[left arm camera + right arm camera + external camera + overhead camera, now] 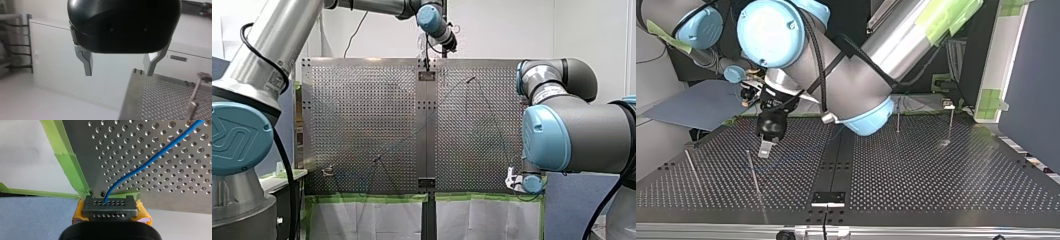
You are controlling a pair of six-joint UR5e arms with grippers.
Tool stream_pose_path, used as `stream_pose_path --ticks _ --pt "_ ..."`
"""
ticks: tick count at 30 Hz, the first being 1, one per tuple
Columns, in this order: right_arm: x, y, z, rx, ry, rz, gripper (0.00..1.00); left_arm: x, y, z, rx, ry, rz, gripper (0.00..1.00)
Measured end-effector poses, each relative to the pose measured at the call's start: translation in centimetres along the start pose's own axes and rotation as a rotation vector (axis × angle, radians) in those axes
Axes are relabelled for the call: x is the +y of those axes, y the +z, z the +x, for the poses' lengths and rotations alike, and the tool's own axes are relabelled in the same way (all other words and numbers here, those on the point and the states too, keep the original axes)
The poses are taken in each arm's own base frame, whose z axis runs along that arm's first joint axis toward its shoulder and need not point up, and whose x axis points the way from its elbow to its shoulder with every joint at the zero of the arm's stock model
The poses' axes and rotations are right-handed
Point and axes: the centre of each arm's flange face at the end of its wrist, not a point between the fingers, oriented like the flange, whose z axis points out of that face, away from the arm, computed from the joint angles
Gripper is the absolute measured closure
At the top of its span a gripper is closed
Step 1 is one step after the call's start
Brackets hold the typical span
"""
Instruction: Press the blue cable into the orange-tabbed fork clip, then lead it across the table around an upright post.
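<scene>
My right gripper (107, 203), with yellow pads, is shut on the blue cable (152, 157), which runs out from its fingers over the perforated table (155, 135). In the front view the right gripper (512, 179) sits at the table's near right corner. From there the blue cable (493, 122) arcs over an upright post (472, 79) towards a second post (377, 159). A small clip (328, 171) stands at the near left. My left gripper (118, 72), black with metal fingers, is open and holds nothing. It hangs above the table's far edge, near the middle (451, 45).
In the top view, thin upright posts (753, 175) (897, 117) rise from the table (936, 185). A post (193, 105) stands ahead of the left gripper, to one side. Green tape (67, 157) lines the table's edge by the right gripper. A black seam plate (828, 197) crosses the middle.
</scene>
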Motion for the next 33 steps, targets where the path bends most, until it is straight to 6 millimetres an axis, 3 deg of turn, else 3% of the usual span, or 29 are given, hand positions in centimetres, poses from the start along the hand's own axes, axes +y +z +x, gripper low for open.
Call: stream_pose_path --ticks 33 --pt "-0.3 0.0 0.0 -0.003 -0.002 0.004 1.00 1.7 -8.8 -7.1 -0.270 -0.135 0.083 0.01"
